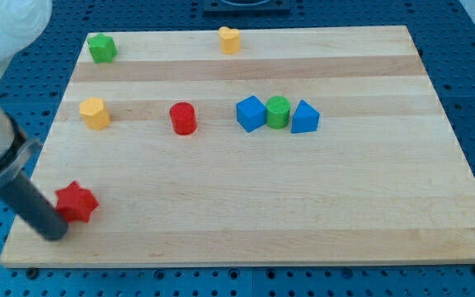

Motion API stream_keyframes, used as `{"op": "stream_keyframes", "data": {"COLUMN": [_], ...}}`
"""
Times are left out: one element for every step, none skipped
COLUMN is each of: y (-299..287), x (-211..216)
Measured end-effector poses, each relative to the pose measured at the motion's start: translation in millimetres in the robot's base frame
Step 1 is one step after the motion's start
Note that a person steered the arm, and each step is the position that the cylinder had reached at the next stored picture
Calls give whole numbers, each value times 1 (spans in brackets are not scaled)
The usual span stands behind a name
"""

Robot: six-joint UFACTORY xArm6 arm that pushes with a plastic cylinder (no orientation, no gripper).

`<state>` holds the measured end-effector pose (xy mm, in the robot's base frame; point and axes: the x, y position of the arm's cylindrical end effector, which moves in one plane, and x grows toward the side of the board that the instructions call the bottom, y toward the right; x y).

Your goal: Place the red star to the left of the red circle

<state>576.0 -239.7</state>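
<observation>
Down at the view's bottom-left, my tip (56, 233) sits right against the lower-left side of the red star-shaped block (77, 202), touching it or near enough. No hand on this rig, just the dark rod, so nothing to open or close.

So the star is still near the bottom-left corner of the pale wooden surface (303, 206), well apart from the red round cylinder block (183, 118), which is further up and to the right. I'd say the task is barely started: the star needs shoving up until it's level with the circle, landing between it and the yellow hexagon-ish block (95, 113). That gap looks a bit tight, so bumping the yellow one seems possible.
</observation>
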Motion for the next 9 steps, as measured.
{"op": "stream_keyframes", "data": {"y": [0, 2, 2, 21, 48, 63, 73, 72, 38], "x": [-51, -65, -36, -19, -46, -92, -108, -75, -64]}}
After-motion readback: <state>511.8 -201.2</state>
